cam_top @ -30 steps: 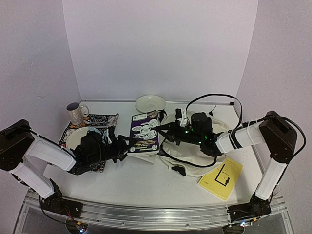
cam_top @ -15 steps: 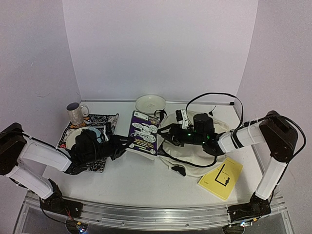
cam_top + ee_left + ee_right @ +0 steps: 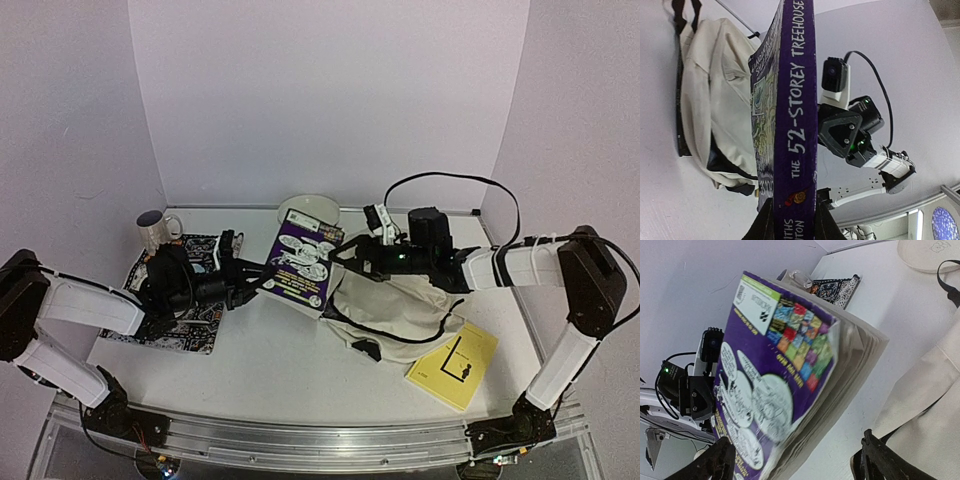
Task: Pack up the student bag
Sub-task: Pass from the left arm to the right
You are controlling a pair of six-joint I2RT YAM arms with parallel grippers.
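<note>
White surface [image 3: 290, 370] carries the student bag [image 3: 400, 310]; beside its left edge the purple book [image 3: 305, 262] tilts, left tool [image 3: 794, 220] clamped on its spine, right tool [image 3: 797, 460] spread wide facing its pages.

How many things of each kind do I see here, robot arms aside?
books: 2, purple book, yellow book
student bag: 1
mug: 1
plates: 2
placemat: 1
Total: 7 in view
</note>
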